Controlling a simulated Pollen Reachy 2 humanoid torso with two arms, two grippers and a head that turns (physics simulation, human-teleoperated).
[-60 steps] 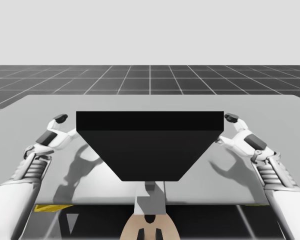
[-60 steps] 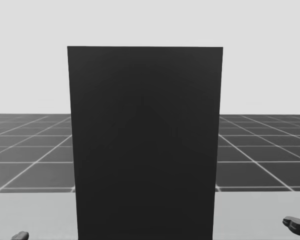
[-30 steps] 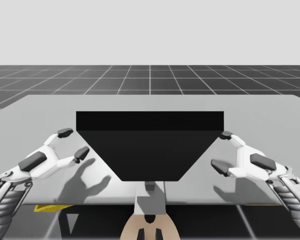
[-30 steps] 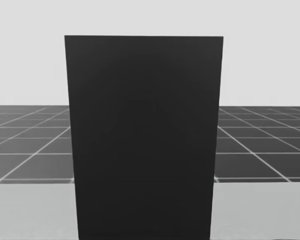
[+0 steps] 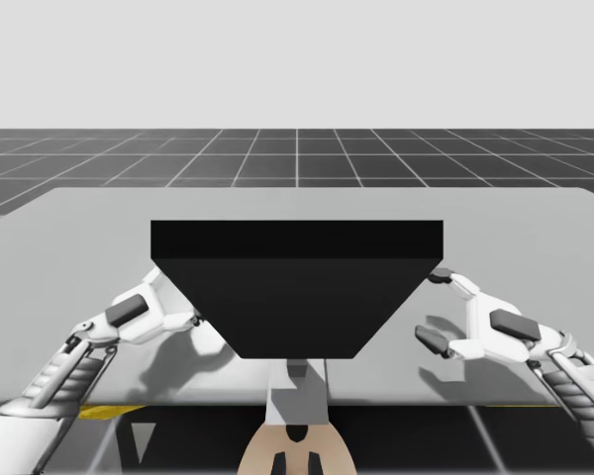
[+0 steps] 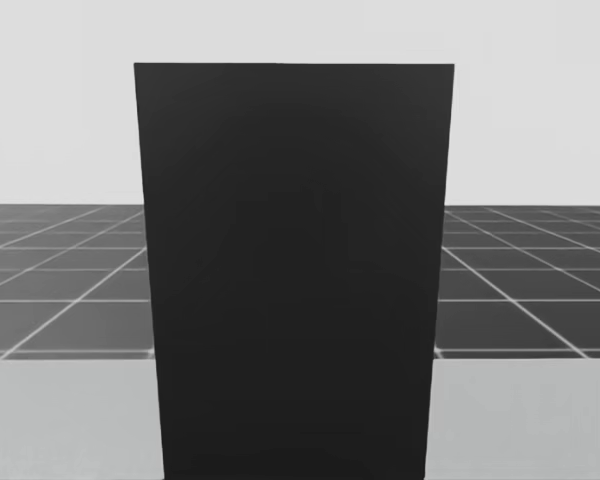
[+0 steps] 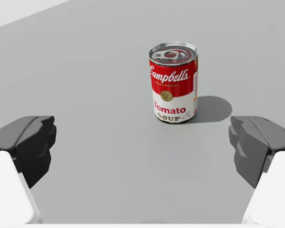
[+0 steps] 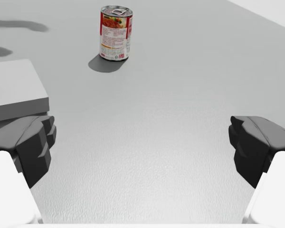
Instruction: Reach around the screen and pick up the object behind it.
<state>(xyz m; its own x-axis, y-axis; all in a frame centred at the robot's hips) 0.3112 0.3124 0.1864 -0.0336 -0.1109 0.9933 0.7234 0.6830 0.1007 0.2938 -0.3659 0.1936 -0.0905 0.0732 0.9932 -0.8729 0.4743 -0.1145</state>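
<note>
A red and white can (image 7: 173, 83) stands upright on the grey table (image 7: 85, 57), a short way ahead of my open left gripper (image 7: 142, 147) and slightly toward one finger. From my open right gripper (image 8: 142, 145) the same can (image 8: 116, 33) stands farther off, ahead and to one side. A tall black screen (image 5: 297, 287) stands mid-table and hides the can in the high and head views. My left gripper (image 5: 181, 300) is at the screen's left edge, partly behind it. My right gripper (image 5: 432, 308) hangs open at its right edge.
The screen (image 6: 295, 270) blocks the middle of the head view, with bare table (image 6: 60, 420) either side. A light grey block (image 8: 14, 90) lies beside my right gripper's finger. A yellow strip (image 5: 99, 411) shows under the table's front left edge.
My left arm has swung in toward the screen's left edge. The right gripper has barely shifted. My head has turned slightly.
</note>
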